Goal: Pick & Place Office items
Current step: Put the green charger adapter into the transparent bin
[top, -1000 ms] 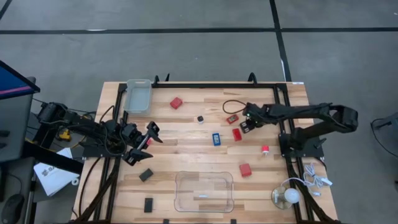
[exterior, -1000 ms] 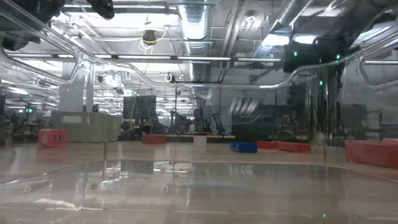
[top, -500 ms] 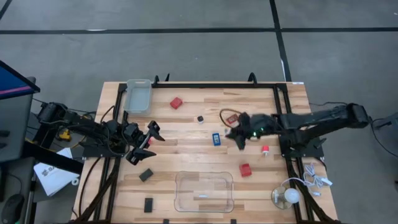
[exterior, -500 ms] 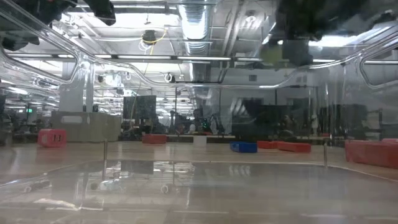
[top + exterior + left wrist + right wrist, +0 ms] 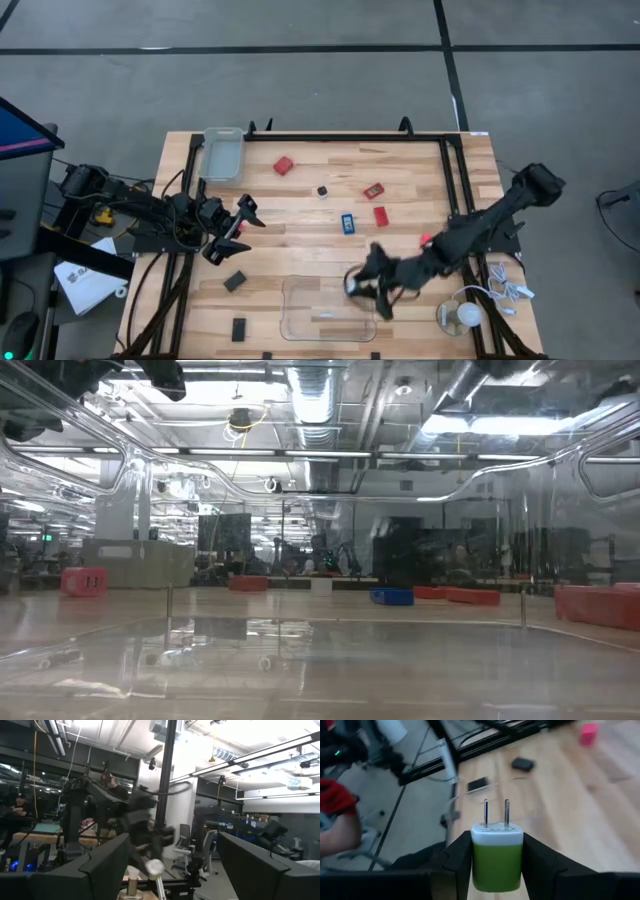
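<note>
My right gripper (image 5: 366, 287) hangs over the right rim of the large clear tray (image 5: 300, 322), shut on a green and white plug adapter (image 5: 497, 855). A black cable loop (image 5: 351, 277) shows beside the gripper. On the table lie red blocks (image 5: 284, 165) (image 5: 381, 215), a red piece (image 5: 374, 190), a blue piece (image 5: 347, 222), a small dark and white bit (image 5: 323, 191) and two flat black rectangles (image 5: 235, 281) (image 5: 240, 327). My left gripper (image 5: 243, 216) waits open at the table's left side and touches nothing. My right gripper pinches the adapter's green body (image 5: 497, 865) between its two fingers (image 5: 461, 856), one on each side. The white end with its two metal prongs (image 5: 495, 812) sticks out beyond the fingertips. The adapter is lifted clear of the table.
A small clear tray (image 5: 223, 152) stands at the far left corner. A white round bulb (image 5: 468, 316) with a white cable lies at the near right corner. A small red bit (image 5: 425, 240) lies beside the right arm. A person's red sleeve (image 5: 335, 795) shows beyond the table.
My right gripper has swept from the far right part of the table, near the red piece, toward the near edge and leftward, ending over the large clear tray's right rim. The black cable that lay by the red piece has left that spot and travelled with the gripper.
</note>
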`<state>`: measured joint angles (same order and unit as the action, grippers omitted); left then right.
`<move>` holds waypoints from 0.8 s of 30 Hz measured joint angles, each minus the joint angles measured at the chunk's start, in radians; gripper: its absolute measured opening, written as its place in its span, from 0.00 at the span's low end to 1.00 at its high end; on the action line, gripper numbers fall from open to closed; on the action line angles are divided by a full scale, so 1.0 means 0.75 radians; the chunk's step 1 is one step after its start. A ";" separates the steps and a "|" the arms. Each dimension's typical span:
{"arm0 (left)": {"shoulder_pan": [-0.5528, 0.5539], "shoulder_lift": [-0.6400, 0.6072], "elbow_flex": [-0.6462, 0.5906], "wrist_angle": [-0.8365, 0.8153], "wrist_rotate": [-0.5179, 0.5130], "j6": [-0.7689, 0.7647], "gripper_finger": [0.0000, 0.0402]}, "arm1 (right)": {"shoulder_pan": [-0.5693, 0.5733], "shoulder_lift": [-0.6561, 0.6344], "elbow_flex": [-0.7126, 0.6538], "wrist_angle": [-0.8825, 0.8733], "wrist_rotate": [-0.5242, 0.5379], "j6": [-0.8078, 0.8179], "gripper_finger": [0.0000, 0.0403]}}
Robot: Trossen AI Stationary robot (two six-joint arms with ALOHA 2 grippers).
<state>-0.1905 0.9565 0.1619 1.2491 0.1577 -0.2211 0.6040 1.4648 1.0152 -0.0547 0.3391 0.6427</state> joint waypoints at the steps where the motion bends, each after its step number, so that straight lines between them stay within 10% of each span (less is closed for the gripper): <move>1: 0.000 0.000 0.000 0.000 0.000 -0.001 0.74 | 0.017 0.043 0.047 -0.023 0.000 -0.004 0.32; 14: 0.000 0.000 0.000 0.000 0.000 -0.005 0.74 | -0.002 0.561 0.697 -0.649 -0.082 -0.046 0.32; 24: 0.000 0.000 0.000 -0.014 0.000 -0.006 0.74 | -0.144 0.738 0.844 -0.953 -0.351 -0.091 0.32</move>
<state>-0.1905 0.9565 0.1619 1.2386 0.1581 -0.2256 0.4964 2.0179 1.6482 -0.7691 0.0757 0.5741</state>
